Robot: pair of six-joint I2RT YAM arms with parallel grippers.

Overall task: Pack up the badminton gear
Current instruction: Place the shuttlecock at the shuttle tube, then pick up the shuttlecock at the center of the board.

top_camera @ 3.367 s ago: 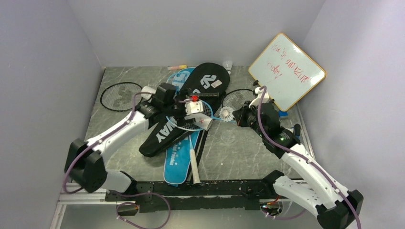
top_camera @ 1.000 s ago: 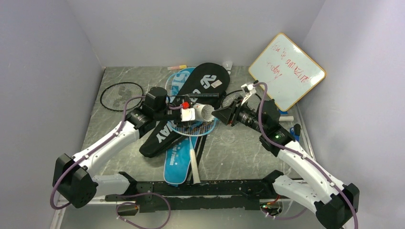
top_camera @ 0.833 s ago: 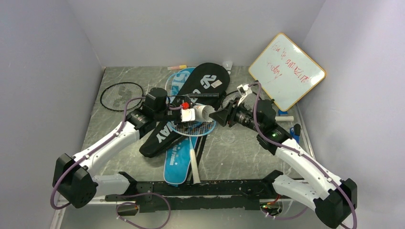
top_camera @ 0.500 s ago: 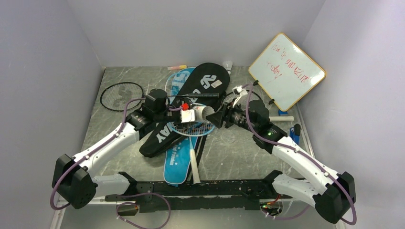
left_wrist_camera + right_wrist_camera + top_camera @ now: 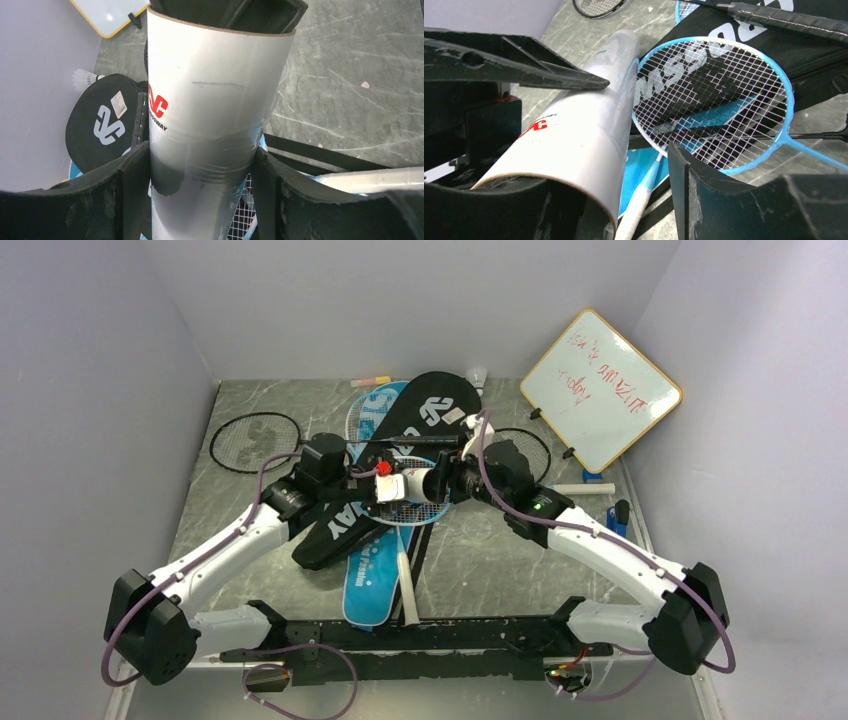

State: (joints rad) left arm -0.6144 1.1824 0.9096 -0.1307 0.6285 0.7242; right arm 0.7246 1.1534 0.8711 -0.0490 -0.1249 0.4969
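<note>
Mid-frame overhead, the right hand (image 5: 639, 116) has reached the mouth of the white tube (image 5: 215, 75) gripped by the left hand (image 5: 200, 167) and spread its jaws, now empty. Its shuttlecock is out of sight, probably inside; another shuttlecock (image 5: 478, 375) lies upper centre.

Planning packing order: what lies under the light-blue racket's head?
Through the light-blue racket's strings: the white-lettered black bag and some blue bag. Anything under the bags is covered.
</note>
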